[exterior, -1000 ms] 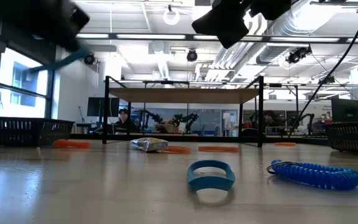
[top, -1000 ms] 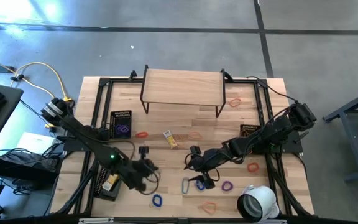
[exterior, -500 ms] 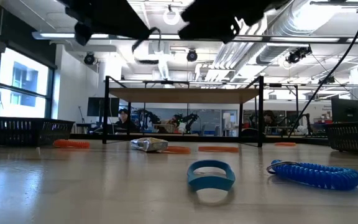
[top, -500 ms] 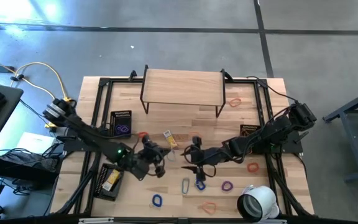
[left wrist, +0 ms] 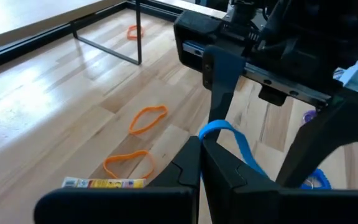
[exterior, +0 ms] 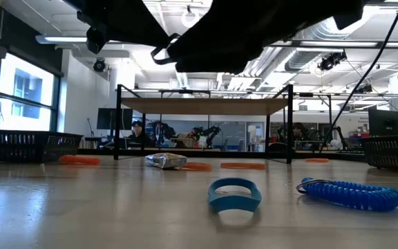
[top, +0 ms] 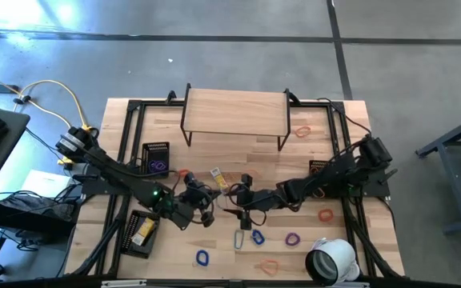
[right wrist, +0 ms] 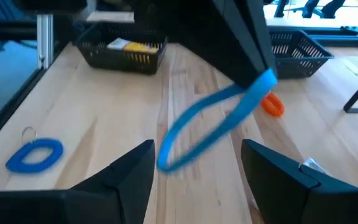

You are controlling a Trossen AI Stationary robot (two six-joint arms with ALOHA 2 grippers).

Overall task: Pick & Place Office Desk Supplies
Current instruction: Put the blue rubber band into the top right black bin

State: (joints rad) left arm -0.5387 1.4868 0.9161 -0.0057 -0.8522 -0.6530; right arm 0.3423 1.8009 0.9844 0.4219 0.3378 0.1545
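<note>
My left gripper (top: 212,198) is over the table's middle, shut on a thin blue band (left wrist: 232,138). My right gripper (top: 235,202) faces it from the right. It is open, with its fingers on either side of the band (right wrist: 213,121) in the right wrist view, apart from it. On the table lie a blue loop (exterior: 234,194), a blue coil (exterior: 351,194), a teal band loop, a purple loop (top: 292,238), a yellow-and-white packet (top: 219,178) and orange bands (top: 182,172). My left gripper pinches the blue band at one end of its loop (left wrist: 209,129) between its two shut fingertips. The fingers come roughly level from the table's left. The rest of the loop (right wrist: 185,146) reaches out beyond them, slack and well clear of the table.
A wooden shelf (top: 234,112) stands at the far middle. Black mesh baskets sit at the left (top: 140,232), far left (top: 157,158) and right (top: 322,168). A white round container is near the front right. More orange bands (top: 269,266) lie near the front.
My left gripper, still shut on the blue band, has gone from the near left toward the table's middle and far side. My right gripper has left the blue coil, gone toward the left and far side, and now faces the band.
</note>
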